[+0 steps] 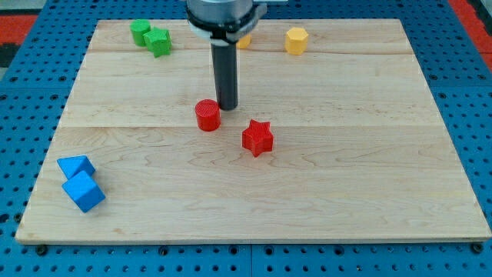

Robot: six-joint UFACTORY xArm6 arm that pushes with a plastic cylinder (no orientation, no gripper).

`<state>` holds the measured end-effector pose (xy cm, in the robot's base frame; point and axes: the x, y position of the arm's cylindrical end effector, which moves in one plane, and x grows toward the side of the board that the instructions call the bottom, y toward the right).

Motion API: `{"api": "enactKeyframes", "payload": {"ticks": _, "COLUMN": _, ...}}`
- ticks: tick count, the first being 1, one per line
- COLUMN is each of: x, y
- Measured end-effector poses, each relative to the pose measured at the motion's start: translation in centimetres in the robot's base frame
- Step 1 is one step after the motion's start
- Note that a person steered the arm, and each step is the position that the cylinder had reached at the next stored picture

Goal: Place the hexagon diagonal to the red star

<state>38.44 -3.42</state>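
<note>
A red star (257,138) lies near the middle of the wooden board (346,177). A red round block (207,115) sits up and to the left of the star, a small gap apart. A yellow hexagon (297,40) lies near the view's top, right of centre. My tip (227,106) stands just right of the red round block, at its upper right edge, and up-left of the star. Whether it touches the round block I cannot tell.
Two green blocks (151,37) sit together at the top left. A second yellow block (244,40) is partly hidden behind the rod at the top. Two blue blocks (81,182) sit at the bottom left. A blue pegboard (477,92) surrounds the board.
</note>
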Motion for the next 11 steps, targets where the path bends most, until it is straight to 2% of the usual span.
{"api": "enactKeyframes", "payload": {"ticks": 2, "x": -11.3, "y": 2.0}}
{"api": "enactKeyframes", "payload": {"ticks": 3, "x": -16.1, "y": 5.8}}
{"api": "enactKeyframes", "payload": {"ticks": 4, "x": -16.3, "y": 11.5}}
{"api": "enactKeyframes", "payload": {"ticks": 5, "x": -13.3, "y": 15.7}}
{"api": "enactKeyframes", "payload": {"ticks": 6, "x": -8.3, "y": 19.0}}
{"api": "enactKeyframes", "payload": {"ticks": 7, "x": -9.3, "y": 17.8}}
{"api": "enactKeyframes", "payload": {"ticks": 8, "x": -12.0, "y": 16.6}}
{"api": "enactKeyframes", "payload": {"ticks": 9, "x": -11.2, "y": 13.7}}
{"api": "enactKeyframes", "payload": {"ticks": 10, "x": -6.6, "y": 18.0}}
{"api": "enactKeyframes", "payload": {"ticks": 11, "x": -3.8, "y": 19.4}}
